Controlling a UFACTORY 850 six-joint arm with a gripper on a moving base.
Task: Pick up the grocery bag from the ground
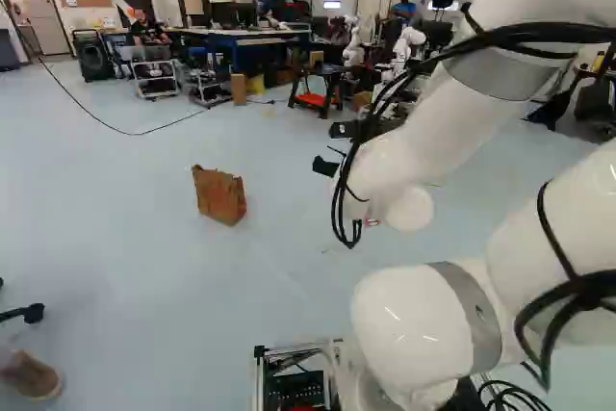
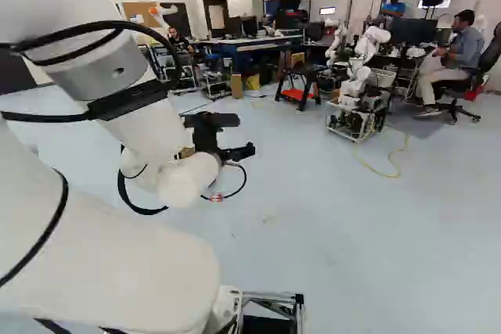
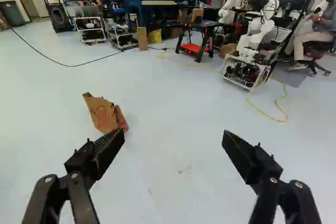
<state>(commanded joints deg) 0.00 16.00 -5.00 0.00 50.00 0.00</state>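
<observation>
The creased, boxy brown paper bag (image 1: 219, 199) stands on the smooth, pale floor (image 1: 115, 209). The jaws are spread wide.

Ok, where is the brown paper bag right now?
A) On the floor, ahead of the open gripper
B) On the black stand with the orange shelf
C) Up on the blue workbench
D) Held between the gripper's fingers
A: the brown paper bag rests on the floor, ahead of the gripper, whose fingers stand wide apart.
</observation>
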